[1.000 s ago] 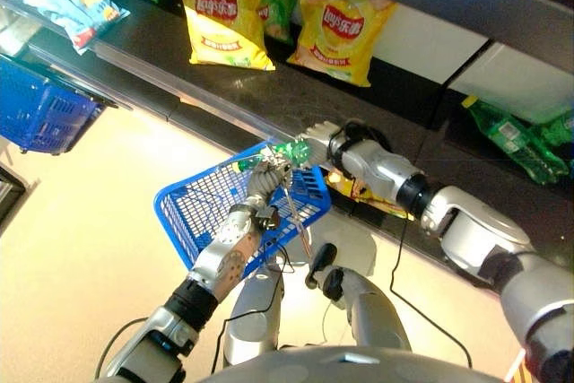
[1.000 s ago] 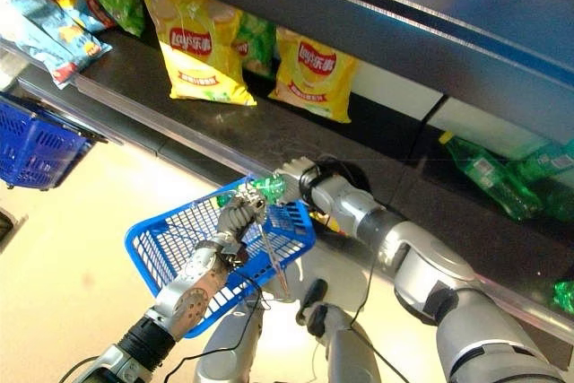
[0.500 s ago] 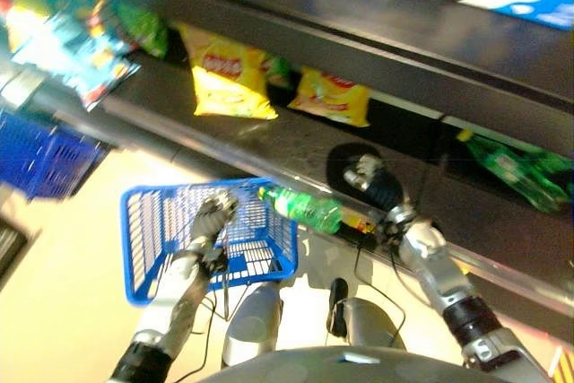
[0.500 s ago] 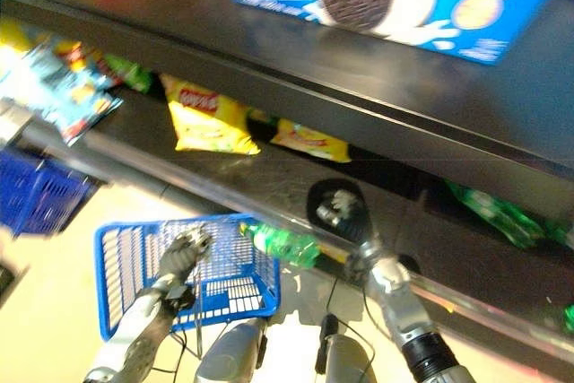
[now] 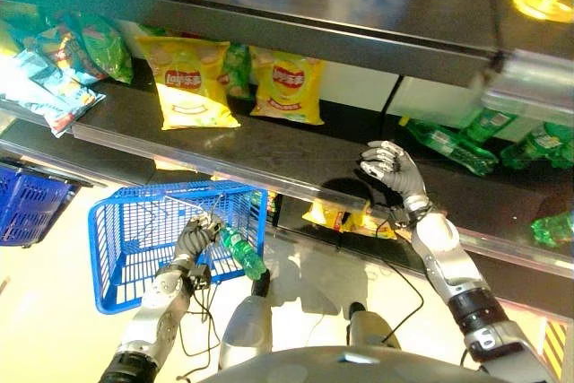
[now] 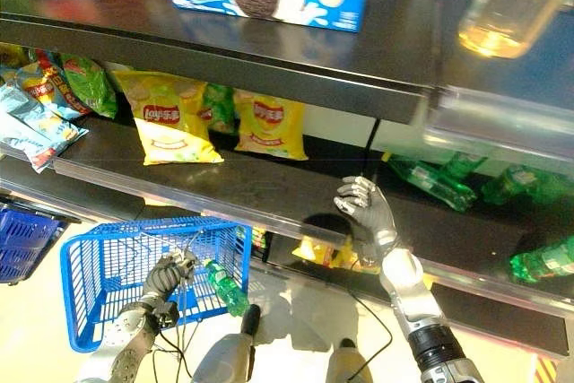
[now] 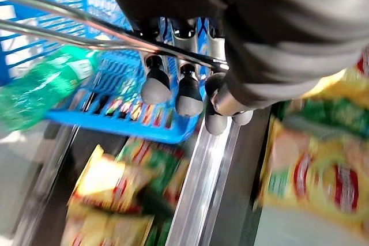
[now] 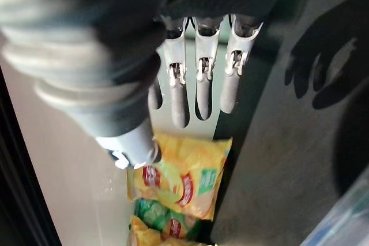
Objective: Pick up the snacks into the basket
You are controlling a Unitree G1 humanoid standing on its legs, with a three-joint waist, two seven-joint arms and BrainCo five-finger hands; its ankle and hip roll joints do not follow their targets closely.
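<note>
Hanging from the left hand [image 5: 197,235], whose fingers curl round its wire handle, the blue basket [image 5: 134,248] sits below the shelf edge [image 5: 269,184]. A green bottle [image 5: 242,255] lies tilted at the basket's rim. The right hand [image 5: 392,174] hovers half-open, empty, over the shelf, well right of the yellow chip bags [image 5: 285,89].

The right hand [image 6: 366,208] hangs with half-curled fingers over a bare stretch of the middle shelf [image 6: 269,181] — open room between the yellow chip bags [image 6: 269,125] to its left and the green bottles [image 6: 430,181] to its right. Overhead, the upper shelf [image 6: 296,47] caps the gap. Below, the blue basket [image 5: 117,239] — its handle clasped by the left hand [image 5: 195,238] — sits just under the shelf's edge, a green bottle [image 5: 242,253] at its rim.
</note>
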